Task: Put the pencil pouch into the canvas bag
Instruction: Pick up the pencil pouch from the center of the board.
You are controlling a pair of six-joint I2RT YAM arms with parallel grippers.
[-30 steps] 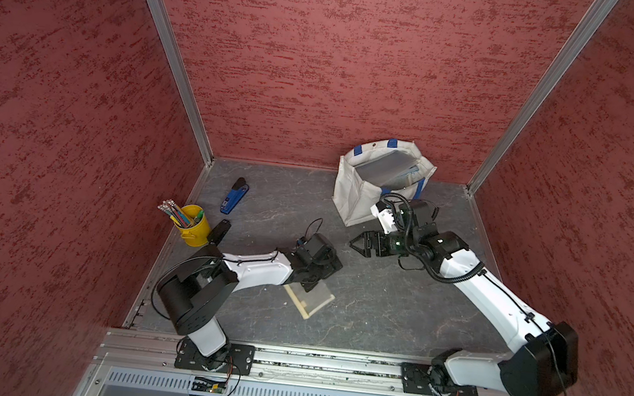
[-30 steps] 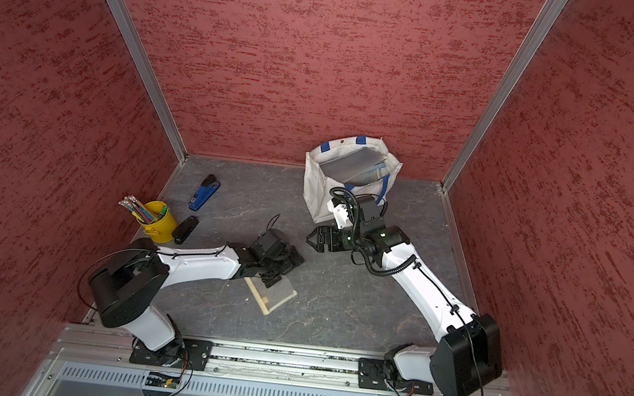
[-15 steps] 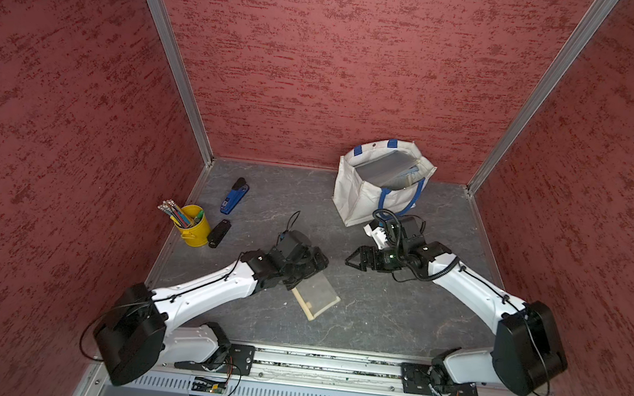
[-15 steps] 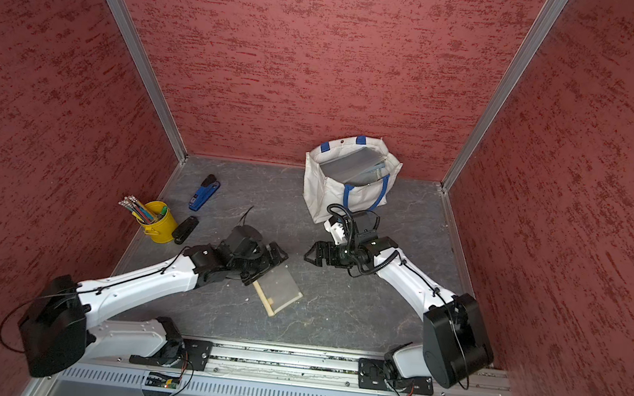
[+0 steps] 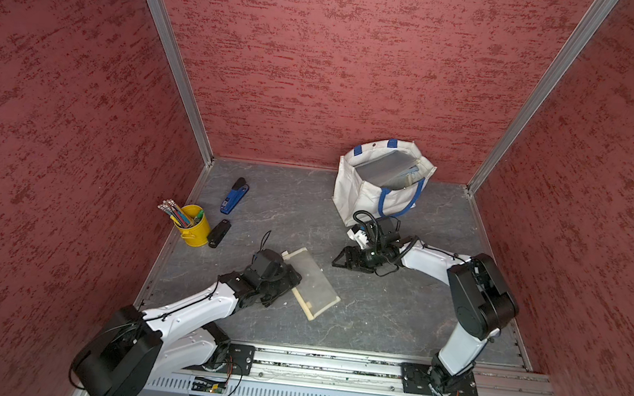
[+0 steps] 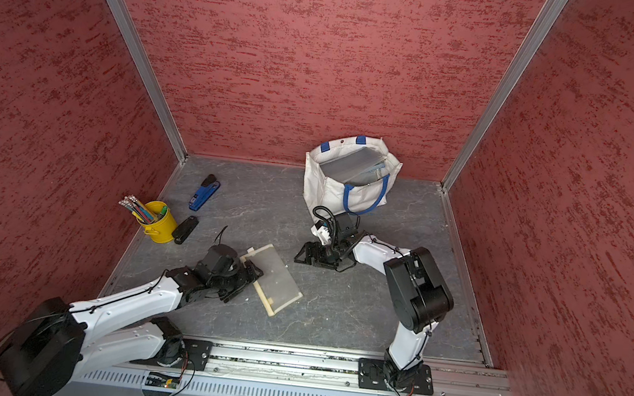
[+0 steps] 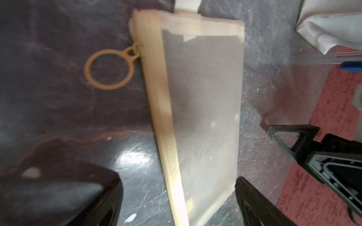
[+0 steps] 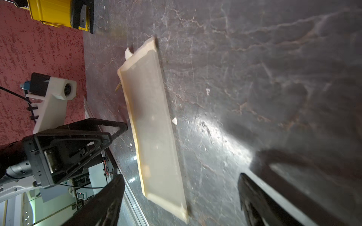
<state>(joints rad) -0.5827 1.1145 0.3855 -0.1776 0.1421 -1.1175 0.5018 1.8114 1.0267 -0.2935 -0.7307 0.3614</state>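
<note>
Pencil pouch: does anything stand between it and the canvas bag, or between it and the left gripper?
The right gripper sits low between the pencil pouch and the canvas bag. The bag's mouth is open, with a grey flat item inside. Nothing separates the open left gripper from the pouch.

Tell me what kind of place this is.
Most likely a robot test cell in a lab: red textured panels in aluminium posts box in a small grey tabletop, and a left arm and right arm are bolted to a rail at its front.
</note>
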